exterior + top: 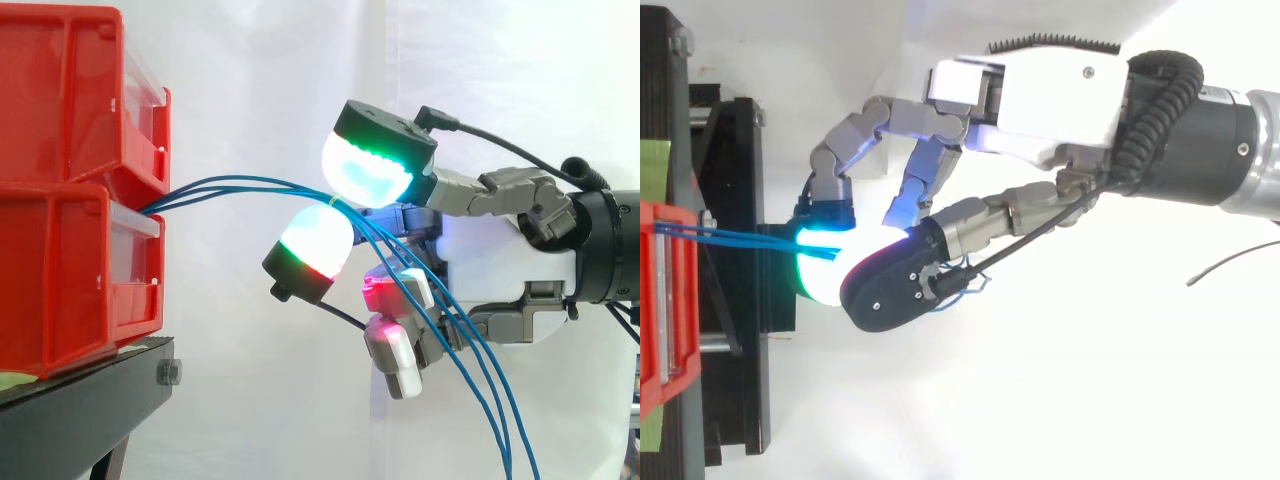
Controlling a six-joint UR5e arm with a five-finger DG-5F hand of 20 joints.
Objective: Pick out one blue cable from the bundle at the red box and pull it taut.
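Cables [250,184] run from the bin [70,280] into the hand [500,262], whose curled pads [365,165] pinch several together; beyond, they hang slack. We should keep one, shed the rest, and draw steadily away from the bin.

Lab test rig: white curtain [250,50]; red bins [60,120] (black stand [80,410])

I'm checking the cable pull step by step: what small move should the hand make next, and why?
Probably ease the hand back from the red bins: its pads seem pinched on the blue cables, whose span to the bins bows and whose tails hang slack.
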